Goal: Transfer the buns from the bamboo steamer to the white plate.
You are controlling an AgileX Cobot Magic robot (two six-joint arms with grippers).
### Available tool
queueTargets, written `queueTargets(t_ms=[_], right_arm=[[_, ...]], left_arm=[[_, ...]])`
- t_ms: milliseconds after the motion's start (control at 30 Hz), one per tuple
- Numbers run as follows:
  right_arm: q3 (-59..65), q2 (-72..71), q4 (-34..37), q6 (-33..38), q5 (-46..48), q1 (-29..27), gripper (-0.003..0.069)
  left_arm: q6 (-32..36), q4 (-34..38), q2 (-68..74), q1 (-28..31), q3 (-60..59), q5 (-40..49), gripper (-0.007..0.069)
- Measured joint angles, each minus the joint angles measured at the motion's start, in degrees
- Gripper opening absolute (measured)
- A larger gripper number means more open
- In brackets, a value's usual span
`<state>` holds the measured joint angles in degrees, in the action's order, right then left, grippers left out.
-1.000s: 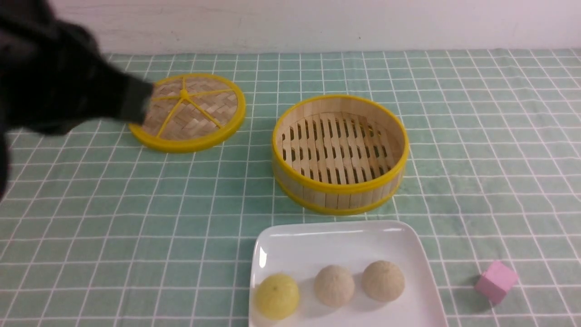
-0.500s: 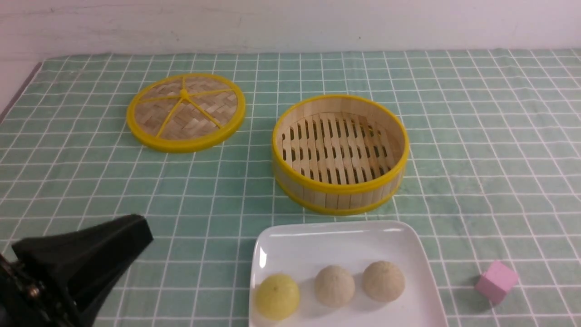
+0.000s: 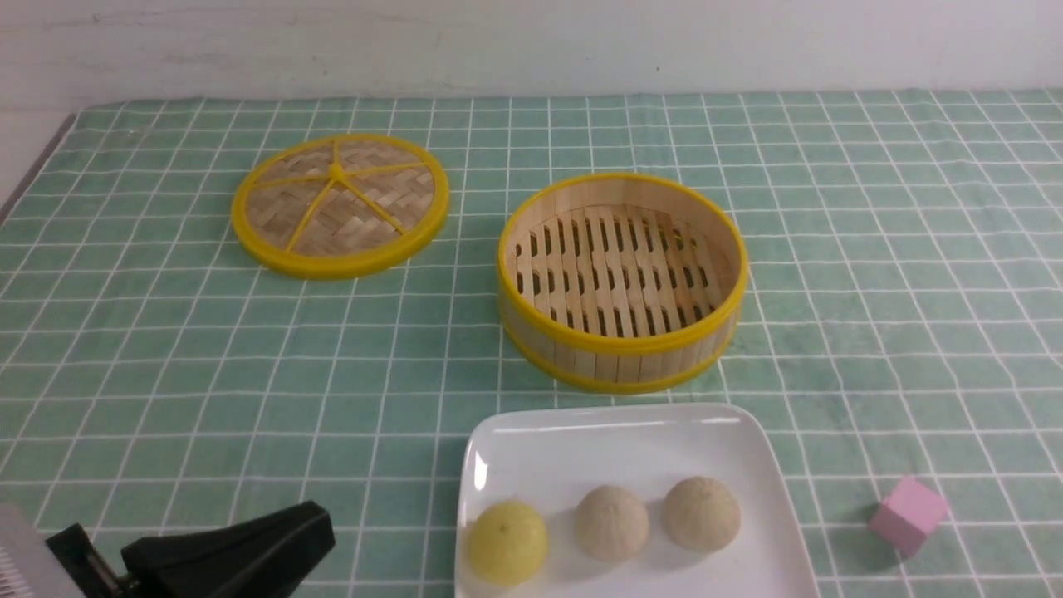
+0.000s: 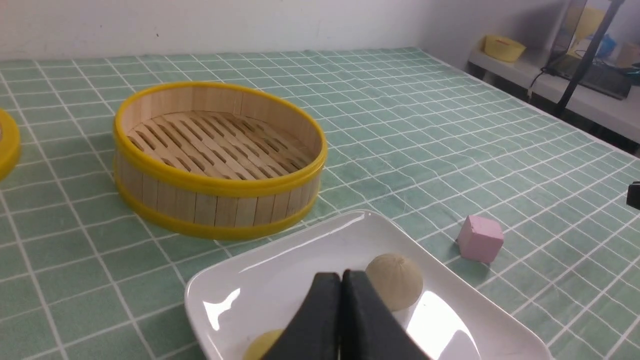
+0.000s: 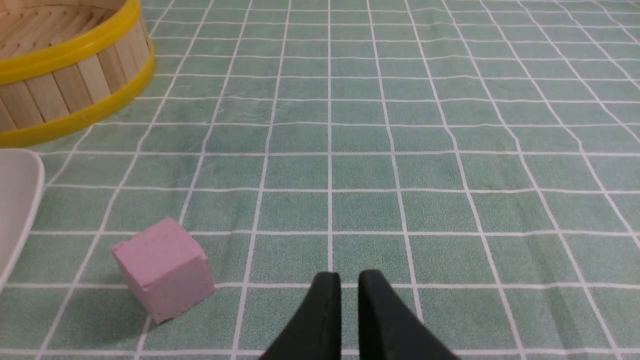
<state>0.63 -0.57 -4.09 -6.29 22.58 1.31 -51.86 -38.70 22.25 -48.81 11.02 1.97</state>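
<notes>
A white plate at the table's near edge holds three buns in a row: a yellow bun at left, then two beige buns, apart from one another. Just behind the plate, the bamboo steamer is empty. Its lid lies flat, far left. A pink cube sits right of the plate. The left gripper is closed, empty. The right gripper shows a narrow gap, holding nothing.
</notes>
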Motion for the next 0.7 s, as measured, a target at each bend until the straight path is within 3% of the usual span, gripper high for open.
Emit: queueTargets(t_ms=[67, 267, 467, 567, 600, 667, 700], right_arm=[[0.00, 0.00, 0.00, 0.00, 0.00, 0.00, 0.0084], [0.00, 0.00, 0.00, 0.00, 0.00, 0.00, 0.0090], [0.00, 0.00, 0.00, 0.00, 0.00, 0.00, 0.0097], [0.00, 0.00, 0.00, 0.00, 0.00, 0.00, 0.0100], [0.00, 0.00, 0.00, 0.00, 0.00, 0.00, 0.0104], [0.00, 0.00, 0.00, 0.00, 0.00, 0.00, 0.0105], [0.00, 0.00, 0.00, 0.00, 0.00, 0.00, 0.0106]], left_arm=[[0.22, 0.49, 0.00, 0.00, 0.00, 1.24, 0.0023], [6.54, 10.62, -0.46, 3.59, 0.00, 12.06, 0.0032], [26.24, 27.05, -5.00, 19.84, -1.29, 12.81, 0.0038], [32.73, 29.65, -7.22, 26.92, -2.82, 12.14, 0.0041], [36.85, 30.45, -9.06, 32.45, -4.25, 11.80, 0.0043], [38.61, 30.70, -10.41, 37.88, -5.83, 11.74, 0.0044], [38.73, 30.69, -10.56, 37.88, -5.83, 11.74, 0.0044]])
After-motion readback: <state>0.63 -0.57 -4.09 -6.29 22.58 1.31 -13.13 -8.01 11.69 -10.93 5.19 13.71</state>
